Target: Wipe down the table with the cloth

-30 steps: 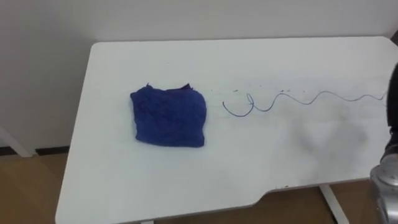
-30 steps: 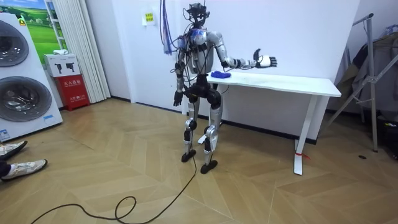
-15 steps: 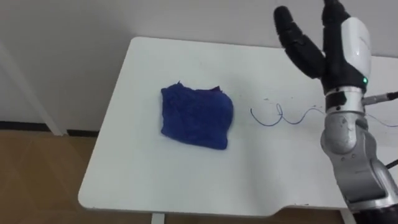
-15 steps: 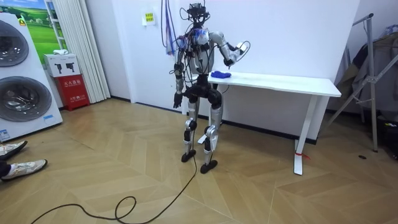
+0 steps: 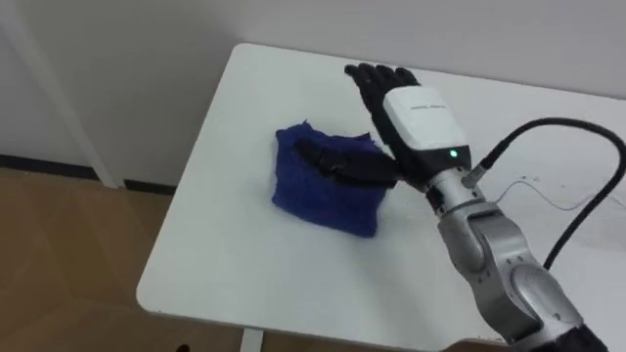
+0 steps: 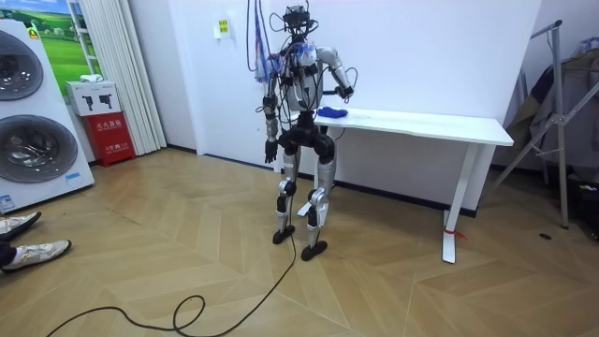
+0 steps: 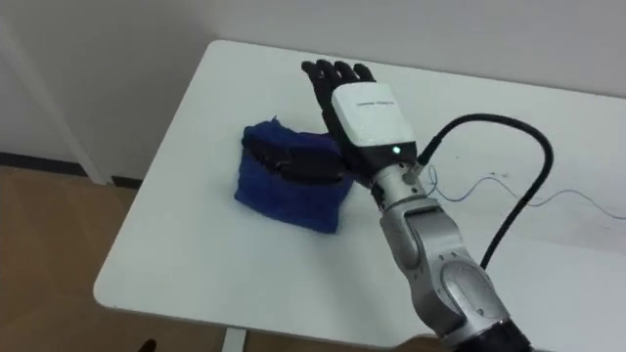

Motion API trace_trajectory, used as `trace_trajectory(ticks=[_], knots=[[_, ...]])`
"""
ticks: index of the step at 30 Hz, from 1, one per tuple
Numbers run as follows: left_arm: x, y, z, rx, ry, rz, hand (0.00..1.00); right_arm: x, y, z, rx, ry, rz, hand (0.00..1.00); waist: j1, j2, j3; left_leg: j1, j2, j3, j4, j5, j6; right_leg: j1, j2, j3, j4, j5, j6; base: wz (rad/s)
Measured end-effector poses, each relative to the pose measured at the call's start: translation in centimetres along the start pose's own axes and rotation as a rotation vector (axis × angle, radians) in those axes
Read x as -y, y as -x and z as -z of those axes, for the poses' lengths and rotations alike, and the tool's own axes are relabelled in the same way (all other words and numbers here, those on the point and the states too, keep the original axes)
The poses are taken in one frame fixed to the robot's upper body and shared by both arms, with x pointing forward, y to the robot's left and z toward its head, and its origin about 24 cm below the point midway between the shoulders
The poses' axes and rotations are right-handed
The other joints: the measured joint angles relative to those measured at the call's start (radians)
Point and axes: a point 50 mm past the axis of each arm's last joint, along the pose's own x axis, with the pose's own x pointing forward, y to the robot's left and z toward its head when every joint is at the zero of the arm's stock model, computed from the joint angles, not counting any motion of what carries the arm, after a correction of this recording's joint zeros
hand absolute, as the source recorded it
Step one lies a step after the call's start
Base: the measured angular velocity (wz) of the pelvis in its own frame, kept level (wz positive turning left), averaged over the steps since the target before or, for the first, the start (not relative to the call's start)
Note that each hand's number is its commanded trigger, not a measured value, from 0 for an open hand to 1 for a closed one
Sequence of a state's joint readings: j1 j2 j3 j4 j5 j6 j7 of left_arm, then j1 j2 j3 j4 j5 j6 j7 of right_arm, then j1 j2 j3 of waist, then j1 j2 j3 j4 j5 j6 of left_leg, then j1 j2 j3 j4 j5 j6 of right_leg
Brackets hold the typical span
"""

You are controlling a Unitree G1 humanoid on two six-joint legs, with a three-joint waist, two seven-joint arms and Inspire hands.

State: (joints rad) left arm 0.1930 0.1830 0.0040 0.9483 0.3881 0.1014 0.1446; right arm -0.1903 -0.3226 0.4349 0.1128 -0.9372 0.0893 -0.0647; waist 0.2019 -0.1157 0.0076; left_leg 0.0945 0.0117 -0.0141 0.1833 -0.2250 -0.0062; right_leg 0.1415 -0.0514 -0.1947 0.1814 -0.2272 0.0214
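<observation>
Stands upright on the wood floor at the end of a white table (image 5: 231, 256), the end on the room view's left, with a white wall behind it. Holds the right hand (image 5: 421, 121) out over the table top, back of the hand upward, just above a crumpled blue cloth (image 5: 315, 194). Keeps the fingers (image 5: 377, 78) straight and close together, pointing away past the cloth's far edge toward the wall side of the table. Spreads the thumb (image 5: 344, 166) sideways across the top of the cloth, low over its folds; cannot tell whether it touches the fabric or hangs just clear of it. Grips nothing: hand open and flat, with no curl round the cloth. Finds the cloth lying bunched on the table near that end, well in from the edges. Shows a thin blue pen scribble (image 7: 469, 186) on the table top farther along, to the right of the cloth and apart from it. Lets the left hand (image 6: 267, 150) hang low beside the hip in the room view.
</observation>
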Motion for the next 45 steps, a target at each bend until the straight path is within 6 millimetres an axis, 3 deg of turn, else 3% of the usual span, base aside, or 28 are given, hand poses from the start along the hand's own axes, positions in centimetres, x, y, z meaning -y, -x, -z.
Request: trace_trajectory(ticks=[10,15,17,19,20,21,22,23,24,25,26,27,30,35,45], knots=[[-0.3,-0.1,-0.4,0.016,-0.015,-0.009,0.0,-3.3,0.5,1.9,-0.084,0.038,-0.178,0.0,-0.001,0.01,0.0091,0.005,-0.004,-0.019,-0.014,0.0,0.0,0.017,0.0,-0.002,-0.017,0.0,0.0,0.05],[-0.4,-0.1,-0.4,0.015,-0.02,0.012,0.0,-4.5,1.1,2.9,-0.13,0.05,-0.227,0.0,0.0,0.01,0.0085,0.011,-0.004,-0.071,-0.017,0.0,0.0,0.018,0.001,-0.04,-0.008,0.0,0.0,0.08],[-0.6,-0.1,-0.5,0.026,-0.049,0.012,0.0,-4.7,1.2,3.1,-0.138,0.064,-0.236,0.0,-0.001,0.009,0.0077,0.025,0.003,-0.132,-0.02,0.001,0.001,0.015,0.004,-0.075,0.028,0.0,0.0,0.14],[-0.5,0.0,-0.2,0.017,-0.056,0.012,0.0,-5.2,1.5,3.2,-0.142,0.062,-0.252,0.0,-0.003,0.02,0.0148,0.049,0.022,-0.206,-0.023,0.002,0.002,0.0,0.007,-0.109,0.106,-0.002,0.001,0.08],[-0.8,0.0,-0.1,0.017,-0.058,0.002,0.0,-5.7,1.7,3.3,-0.14,0.059,-0.259,0.0,0.003,0.018,0.0091,0.057,0.041,-0.276,-0.023,0.003,0.002,-0.028,0.029,-0.075,0.089,-0.033,0.002,-0.41],[-1.3,-0.1,0.0,0.012,-0.053,-0.014,0.0,-5.6,1.5,3.0,-0.123,0.063,-0.246,0.0,0.027,0.008,0.007,0.05,0.054,-0.305,-0.022,0.001,-0.001,-0.079,0.055,-0.032,-0.038,0.011,-0.028,-0.53],[-1.2,-0.1,0.3,-0.001,-0.048,-0.013,0.0,-5.6,1.5,2.9,-0.115,0.062,-0.241,0.0,0.028,0.015,0.004,0.046,0.066,-0.3,-0.023,-0.005,-0.016,-0.085,0.06,-0.056,-0.034,0.076,-0.058,-0.13],[-0.8,0.0,1.1,-0.031,-0.05,-0.001,0.0,-6.1,1.9,3.0,-0.12,0.057,-0.246,0.56,0.007,0.012,-0.0017,0.036,0.067,-0.25,-0.013,-0.014,-0.055,-0.067,0.061,-0.056,-0.027,0.097,-0.062,0.49],[-0.4,0.1,1.4,-0.04,-0.05,0.009,0.0,-6.7,2.4,3.4,-0.142,0.057,-0.26,0.8,-0.004,0.01,-0.0008,0.031,0.061,-0.182,-0.033,-0.011,-0.054,-0.039,0.05,-0.029,-0.034,0.097,-0.061,0.72],[-0.3,0.1,1.3,-0.04,-0.05,0.012,0.0,-6.9,2.5,3.7,-0.155,0.058,-0.265,1.0,-0.006,0.012,-0.0002,0.02,0.058,-0.15,-0.048,0.001,-0.054,-0.03,0.047,-0.016,-0.033,0.096,-0.061,0.65],[-0.6,0.1,1.3,-0.038,-0.054,0.004,0.0,-7.3,2.7,4.2,-0.189,0.057,-0.275,1.0,-0.004,0.003,0.0012,0.004,0.048,-0.099,-0.047,0.043,-0.02,-0.018,0.039,-0.005,-0.032,0.086,-0.042,0.41],[-0.9,0.1,1.3,-0.042,-0.057,-0.003,0.0,-7.6,2.9,4.4,-0.202,0.059,-0.284,1.0,-0.003,-0.005,-0.0057,0.01,0.041,-0.098,-0.048,0.052,-0.016,-0.016,0.033,-0.007,-0.034,0.08,-0.032,0.35],[-0.7,0.3,2.3,-0.088,-0.06,0.01,0.0,-7.4,3.1,5.9,-0.258,0.075,-0.274,1.0,0.019,-0.008,-0.0057,0.04,0.011,-0.099,-0.046,0.052,-0.012,0.018,0.022,-0.044,-0.04,0.073,-0.022,0.07],[-0.8,0.2,2.2,-0.086,-0.054,0.01,0.0,-7.0,3.0,7.3,-0.317,0.066,-0.24,1.0,0.032,-0.002,-0.0049,0.015,-0.012,-0.103,-0.026,0.036,0.01,0.024,0.003,-0.084,-0.045,0.065,-0.009,0.08],[-0.7,0.3,2.4,-0.091,-0.123,0.01,0.0,-7.6,4.1,8.0,-0.361,0.024,-0.205,1.0,0.049,0.001,-0.0058,0.021,-0.041,-0.115,-0.012,0.047,0.024,0.034,-0.02,-0.082,-0.045,0.057,0.007,0.03]])
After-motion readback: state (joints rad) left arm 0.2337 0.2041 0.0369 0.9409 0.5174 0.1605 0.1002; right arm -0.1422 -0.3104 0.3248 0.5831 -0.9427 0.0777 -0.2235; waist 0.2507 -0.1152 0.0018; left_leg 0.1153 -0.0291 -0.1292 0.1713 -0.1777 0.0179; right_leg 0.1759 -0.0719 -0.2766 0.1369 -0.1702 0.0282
